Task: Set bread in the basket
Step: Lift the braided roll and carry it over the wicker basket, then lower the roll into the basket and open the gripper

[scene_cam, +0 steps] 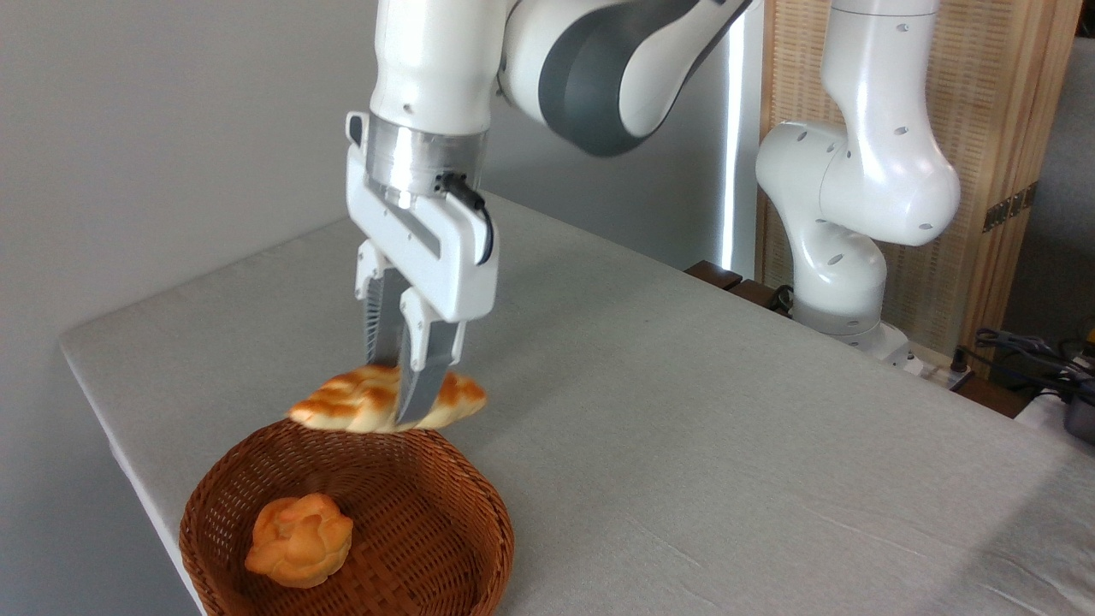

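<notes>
bread (359, 400) is hanging in the air, and we are seeing it clamped at its middle by the gripper (400, 402), whose fingers are covering part of the plait. the loaf is hovering over the far rim of the basket (462, 488), looking slightly blurred. inside, a round bun (299, 539) is sitting at the left. we are losing the basket's near edge below the frame, on the grey table (727, 428).

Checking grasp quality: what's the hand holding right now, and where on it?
The hand is shut on the braided loaf, gripped across its middle, both tapered ends sticking out. The loaf hangs in the air by the basket's far rim.
</notes>
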